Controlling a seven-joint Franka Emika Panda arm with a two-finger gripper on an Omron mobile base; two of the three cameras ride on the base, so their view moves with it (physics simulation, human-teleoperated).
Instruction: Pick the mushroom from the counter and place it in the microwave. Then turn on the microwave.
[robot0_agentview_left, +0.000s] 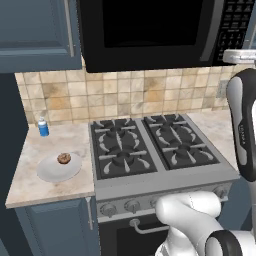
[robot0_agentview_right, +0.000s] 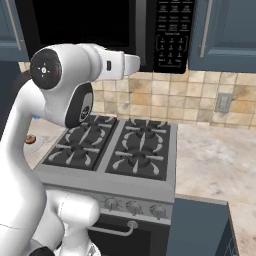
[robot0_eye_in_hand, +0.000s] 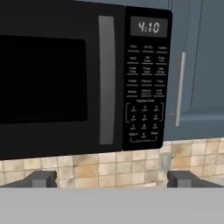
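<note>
Pincer (robot0_eye_in_hand: 112, 178) stood wide open w/ nothing between its tips, pointed at the microwave (robot0_eye_in_hand: 83, 78), door shut, display reading 4:10. Keypad labels too small to read. In the right base view the arm hid most of the left desk. Mushroom (robot0_agentview_left: 63, 158) lay on the white plate (robot0_agentview_left: 50, 172) on the desk (robot0_agentview_left: 30, 192), left of the gas stove (robot0_agentview_left: 150, 145). Blue bottle (robot0_agentview_left: 43, 127) stood farther back, near the tiled wall (robot0_agentview_left: 150, 95).
</note>
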